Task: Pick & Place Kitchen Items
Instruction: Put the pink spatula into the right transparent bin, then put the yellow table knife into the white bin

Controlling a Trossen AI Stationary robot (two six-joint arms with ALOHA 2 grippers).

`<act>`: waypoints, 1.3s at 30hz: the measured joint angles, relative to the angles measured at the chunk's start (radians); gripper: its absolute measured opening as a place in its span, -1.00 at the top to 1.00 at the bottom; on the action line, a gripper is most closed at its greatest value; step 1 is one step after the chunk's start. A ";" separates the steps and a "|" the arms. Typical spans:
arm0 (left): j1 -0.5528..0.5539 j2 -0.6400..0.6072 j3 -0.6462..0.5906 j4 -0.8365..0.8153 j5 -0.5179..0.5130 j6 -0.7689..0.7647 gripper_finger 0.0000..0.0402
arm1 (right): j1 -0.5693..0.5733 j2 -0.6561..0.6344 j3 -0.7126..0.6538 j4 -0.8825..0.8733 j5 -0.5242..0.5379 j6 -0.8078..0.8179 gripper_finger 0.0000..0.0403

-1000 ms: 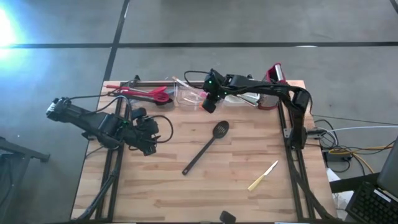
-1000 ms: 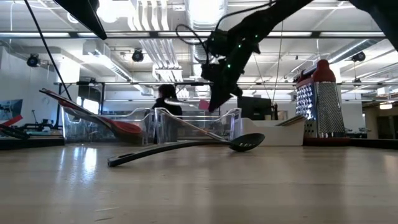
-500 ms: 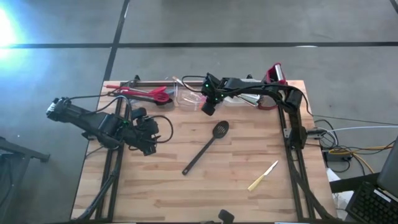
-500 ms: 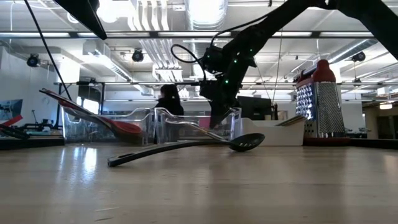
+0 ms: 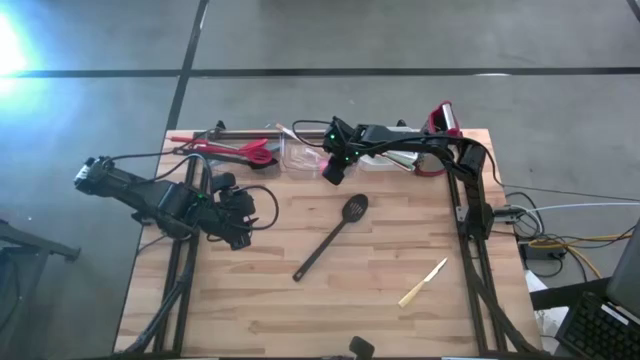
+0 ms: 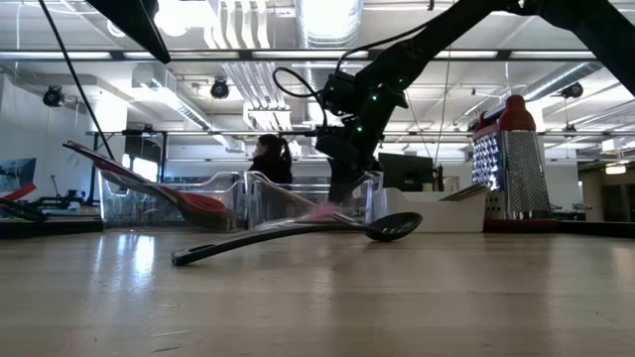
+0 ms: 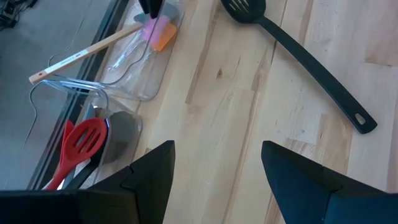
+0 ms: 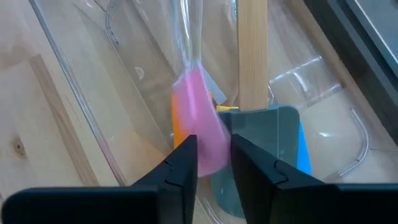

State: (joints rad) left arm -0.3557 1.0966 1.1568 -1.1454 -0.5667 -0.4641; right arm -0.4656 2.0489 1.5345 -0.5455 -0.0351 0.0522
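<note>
**Pink scraper at the clear tub, far edge**

My right tool (image 5: 334, 172) hangs over the clear tub (image 8: 124, 106) at the counter (image 5: 380, 290)'s far edge, fingers slightly parted around the pink scraper (image 8: 202, 134); whether they grip it I cannot tell. Orange and blue scrapers lie beneath. My left tool (image 7: 214, 165) waits partly open, empty, near the left edge. The black slotted spoon (image 5: 333, 238) lies mid-counter.

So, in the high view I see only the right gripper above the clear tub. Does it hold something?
Observer: No. In the right wrist view the right gripper stands slightly open, and the pink scraper is beyond it, inside the clear tub.
Operator: Is the tub otherwise empty?
Observer: No. An orange scraper, a grey scraper and a blue scraper lie there too.
Operator: And the left gripper?
Observer: In the left wrist view the left gripper is open and empty.
</note>
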 joint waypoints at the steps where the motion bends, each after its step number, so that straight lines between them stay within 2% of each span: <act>1: 0.000 0.000 0.000 0.000 0.000 0.000 -0.22 | 0.000 -0.001 0.000 0.000 -0.001 0.000 0.51; 10: 0.000 0.000 0.000 0.000 0.000 0.000 -0.22 | 0.002 -0.088 -0.001 -0.001 -0.003 -0.031 0.26; 13: 0.000 0.000 0.000 0.000 0.000 0.000 -0.22 | 0.017 -0.161 -0.001 -0.027 -0.030 0.033 0.24; 16: -0.001 0.000 0.000 0.000 0.000 0.000 -0.22 | 0.051 -0.235 -0.001 -0.097 -0.094 0.129 0.25; 20: -0.001 0.000 0.000 0.000 -0.001 0.000 -0.22 | 0.130 -0.328 -0.001 -0.277 -0.116 0.171 0.33; 25: -0.001 0.000 0.000 0.000 -0.002 -0.001 -0.22 | 0.284 -0.425 -0.009 -0.514 -0.114 0.268 0.44; 31: -0.001 0.000 0.000 0.000 -0.004 0.000 -0.22 | 0.535 -0.495 -0.042 -0.594 -0.096 0.458 0.53; 34: -0.001 0.000 0.000 0.000 -0.003 0.000 -0.22 | 0.663 -0.511 -0.067 -0.593 -0.073 0.607 0.58; 39: 0.000 0.000 0.000 0.000 -0.004 0.000 -0.22 | 0.861 -0.516 -0.113 -0.638 0.061 0.960 0.63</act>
State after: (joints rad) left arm -0.3561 1.0966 1.1568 -1.1454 -0.5705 -0.4641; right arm 0.3951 1.5326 1.4212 -1.1830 0.0258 1.0122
